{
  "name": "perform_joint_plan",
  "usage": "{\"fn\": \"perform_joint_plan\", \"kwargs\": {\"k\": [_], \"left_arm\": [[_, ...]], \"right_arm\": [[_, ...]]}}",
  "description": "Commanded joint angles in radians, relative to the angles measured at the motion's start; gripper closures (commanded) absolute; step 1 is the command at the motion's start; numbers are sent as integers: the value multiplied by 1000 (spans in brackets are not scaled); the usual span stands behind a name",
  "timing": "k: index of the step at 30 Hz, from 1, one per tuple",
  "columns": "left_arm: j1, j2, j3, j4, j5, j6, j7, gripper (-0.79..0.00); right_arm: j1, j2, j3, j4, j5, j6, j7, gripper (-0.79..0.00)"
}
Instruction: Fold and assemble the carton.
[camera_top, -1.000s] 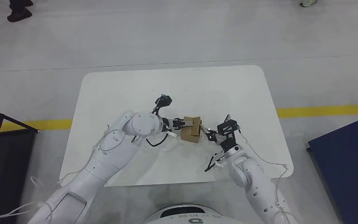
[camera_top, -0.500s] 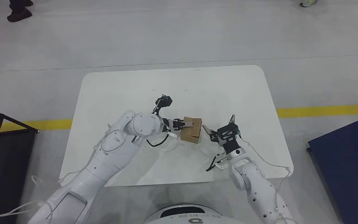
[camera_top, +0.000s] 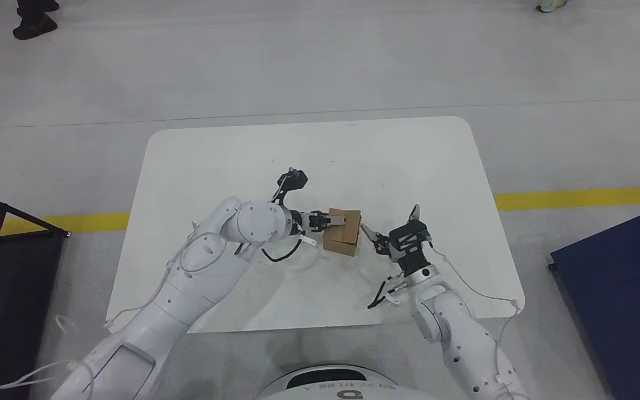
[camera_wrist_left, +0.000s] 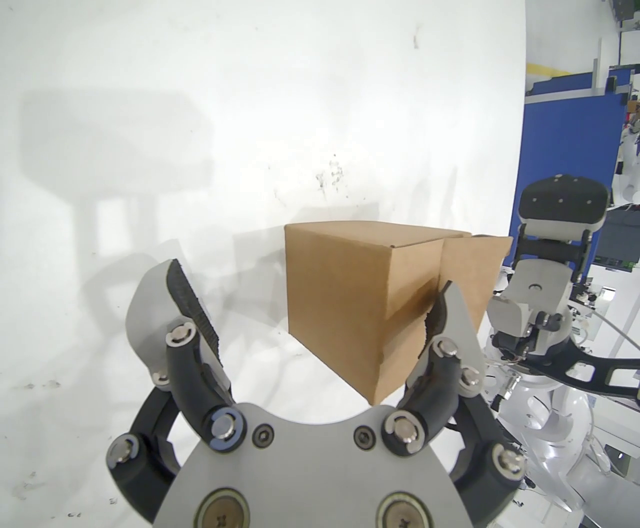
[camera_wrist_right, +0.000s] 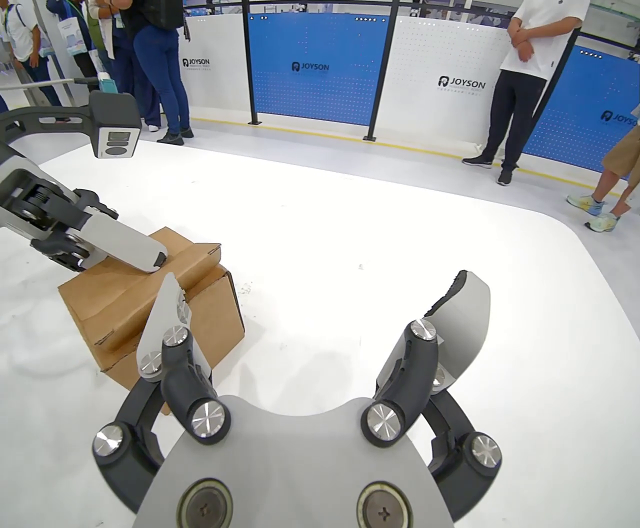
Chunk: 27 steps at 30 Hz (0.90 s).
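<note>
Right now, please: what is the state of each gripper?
Left gripper: open, touching the carton but not gripping it.
Right gripper: open, holding nothing, beside the carton.

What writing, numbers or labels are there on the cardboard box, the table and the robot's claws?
carton: none; plain brown cardboard on the faces that show.
table: none; only small dark marks.
left gripper and right gripper: none; only plain screws.
blue panels behind the table: a white logo and word, repeated; left unquoted.
</note>
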Motion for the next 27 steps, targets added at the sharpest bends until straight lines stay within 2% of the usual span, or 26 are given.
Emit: {"fn": "perform_joint_plan", "kwargs": {"k": [1, 27], "left_arm": [[1, 0, -2, -2, 0, 0, 1, -785], [-3, -4, -2, -1, 5, -3, -7, -785]], "right_arm": [[1, -1, -1, -3, 12, -9, 1, -785], [14, -2, -5, -11, 24, -41, 37, -785]]}}
